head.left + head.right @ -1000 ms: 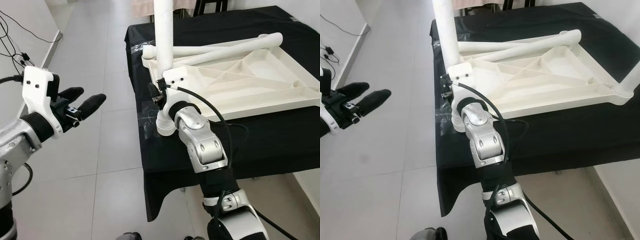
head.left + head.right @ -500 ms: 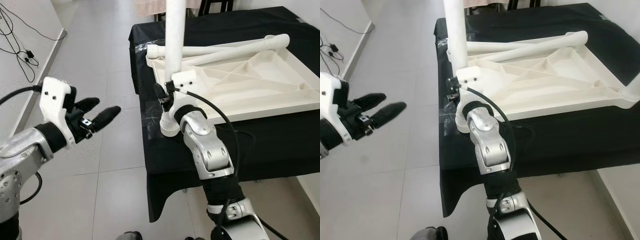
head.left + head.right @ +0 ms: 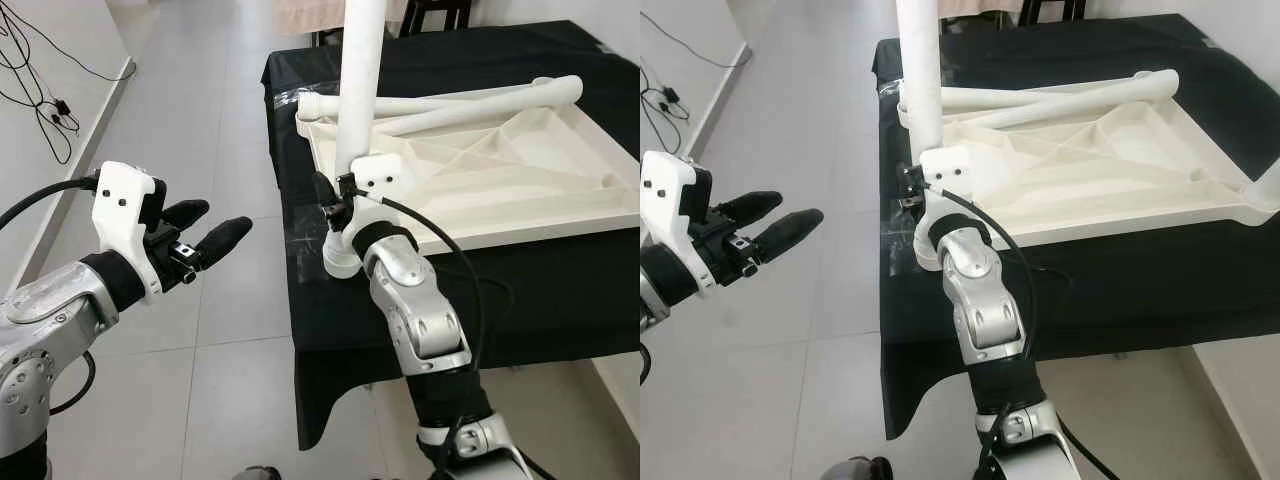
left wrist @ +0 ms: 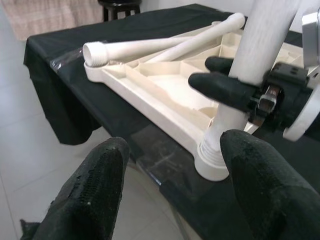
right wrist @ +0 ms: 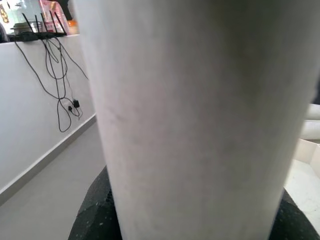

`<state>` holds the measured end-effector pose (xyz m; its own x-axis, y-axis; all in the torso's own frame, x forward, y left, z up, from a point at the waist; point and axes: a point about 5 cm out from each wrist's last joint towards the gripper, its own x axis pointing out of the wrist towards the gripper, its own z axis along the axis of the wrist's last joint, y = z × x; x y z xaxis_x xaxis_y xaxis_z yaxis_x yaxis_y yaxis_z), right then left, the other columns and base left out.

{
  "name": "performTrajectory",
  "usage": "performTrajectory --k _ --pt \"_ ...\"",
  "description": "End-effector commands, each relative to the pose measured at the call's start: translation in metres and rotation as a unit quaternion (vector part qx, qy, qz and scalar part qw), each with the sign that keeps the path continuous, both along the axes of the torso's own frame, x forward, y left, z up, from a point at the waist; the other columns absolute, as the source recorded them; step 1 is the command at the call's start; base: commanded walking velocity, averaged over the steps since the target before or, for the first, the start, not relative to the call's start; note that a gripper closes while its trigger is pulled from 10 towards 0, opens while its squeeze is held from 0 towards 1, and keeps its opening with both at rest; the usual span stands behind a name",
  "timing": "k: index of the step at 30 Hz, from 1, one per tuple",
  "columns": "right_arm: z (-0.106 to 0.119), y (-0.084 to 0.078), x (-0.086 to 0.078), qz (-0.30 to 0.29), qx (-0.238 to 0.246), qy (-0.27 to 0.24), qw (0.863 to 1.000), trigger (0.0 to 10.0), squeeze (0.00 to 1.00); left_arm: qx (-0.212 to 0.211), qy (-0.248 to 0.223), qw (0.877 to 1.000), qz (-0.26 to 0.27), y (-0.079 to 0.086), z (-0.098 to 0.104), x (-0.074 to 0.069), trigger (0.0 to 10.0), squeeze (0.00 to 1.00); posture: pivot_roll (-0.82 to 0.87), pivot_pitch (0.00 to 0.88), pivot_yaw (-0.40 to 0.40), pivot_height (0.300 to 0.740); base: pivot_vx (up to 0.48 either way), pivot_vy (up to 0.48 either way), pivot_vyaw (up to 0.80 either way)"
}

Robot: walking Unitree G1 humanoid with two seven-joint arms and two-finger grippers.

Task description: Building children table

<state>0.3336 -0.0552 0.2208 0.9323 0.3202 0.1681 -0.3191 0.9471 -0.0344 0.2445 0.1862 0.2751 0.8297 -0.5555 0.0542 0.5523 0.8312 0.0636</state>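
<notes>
A white table top (image 3: 530, 214) lies upside down on a black-clothed table (image 3: 560, 285). A white leg (image 3: 360, 80) stands upright at its near-left corner, its threaded end in the corner socket. My right gripper (image 3: 335, 192) is shut on this leg low down; in the right wrist view the leg (image 5: 200, 120) is pressed between the fingers. My left gripper (image 3: 215, 222) hangs open over the floor to the left of the table edge, a short way from the leg and pointing at it. Its fingers (image 4: 95, 185) frame the leg's lower end. Two loose legs (image 3: 450, 100) lie across the top's far side.
Grey tiled floor (image 3: 220, 100) runs along the table's left side. Cables (image 3: 40, 90) trail by the white wall at far left. Another upright leg (image 3: 1262, 180) shows at the top's right corner. Dark chair legs (image 3: 430, 10) stand beyond the table.
My left gripper has moved right, closer to the table edge and the upright leg, still open. The right gripper keeps its hold on the leg. The camera has shifted slightly.
</notes>
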Motion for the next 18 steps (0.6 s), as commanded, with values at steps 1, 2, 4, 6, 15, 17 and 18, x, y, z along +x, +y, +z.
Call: performTrajectory --k 1,2,4,6,15,17,18 --pt "-0.037 0.015 -0.009 0.021 0.052 0.088 0.995 0.0 0.00 0.007 0.001 1.000 -0.003 -0.001 0.001 -0.002 10.0 0.00 0.09 0.165 0.040 0.740 0.000 0.000 0.00" --pt "-0.037 0.015 -0.009 0.022 0.053 0.088 0.995 0.0 0.00 0.006 -0.009 1.000 -0.009 -0.003 0.005 -0.002 10.0 0.00 0.09 0.165 0.040 0.740 0.000 0.000 0.00" --pt "-0.037 0.016 -0.009 0.023 0.053 0.087 0.995 0.0 0.00 -0.002 -0.024 1.000 -0.018 -0.006 0.013 0.000 10.0 0.00 0.09 0.165 0.040 0.740 0.000 0.000 0.00" --pt "-0.037 0.016 -0.009 0.024 0.053 0.087 0.995 0.0 0.00 -0.017 -0.048 0.998 -0.040 -0.011 0.026 0.001 10.0 0.00 0.08 0.162 0.041 0.740 0.000 0.000 0.00" --pt "-0.032 0.028 -0.011 0.053 0.058 0.077 0.994 10.0 0.00 -0.034 -0.161 0.973 -0.162 -0.027 0.111 0.014 10.0 1.00 0.07 0.147 0.057 0.740 0.000 0.000 0.00" --pt "-0.030 0.030 -0.012 0.059 0.059 0.075 0.994 10.0 0.00 -0.032 -0.162 0.973 -0.161 -0.027 0.115 0.020 10.0 1.00 0.07 0.145 0.057 0.740 0.000 0.000 0.00" --pt "-0.029 0.032 -0.013 0.066 0.060 0.073 0.993 10.0 0.00 -0.029 -0.158 0.973 -0.165 -0.028 0.116 0.026 10.0 1.00 0.07 0.145 0.059 0.740 0.000 0.000 0.00"
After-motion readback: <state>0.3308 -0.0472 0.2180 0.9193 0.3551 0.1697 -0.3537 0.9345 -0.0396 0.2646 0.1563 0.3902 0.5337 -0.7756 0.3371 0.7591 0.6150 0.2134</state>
